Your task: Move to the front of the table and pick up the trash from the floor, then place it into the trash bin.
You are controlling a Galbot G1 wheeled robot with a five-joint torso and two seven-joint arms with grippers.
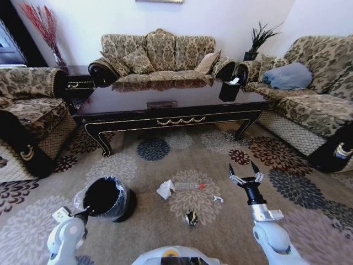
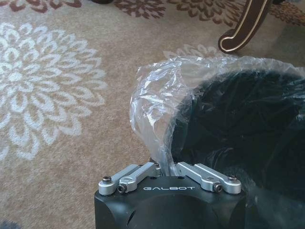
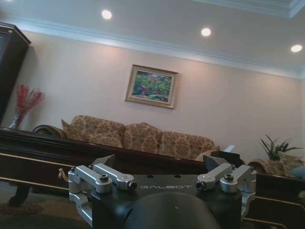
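Bright, even room light — three ceiling spotlights glow overhead; the glossy table mirrors the sofa; head-view edges bend, perhaps slightly soft.

table: dark wood, polished to a mirror gloss, the top reflecting the sofa; gold scroll trim shines along its side.
trash bin: matt black plastic, lined with a clear, crinkled, shiny plastic bag.
tissue: white, soft, crumpled paper, at 3 o'clock from the bin.
bottle: clear plastic, red cap.
wrapper: dark, crumpled, shiny foil-like film, at 6 o'clock from the bottle.
carpet: matt, short woven pile with flower pattern.
sofas: patterned woven cloth.
left gripper: brushed silver metal links on a smooth black body.
right gripper: same silver metal and black finish.
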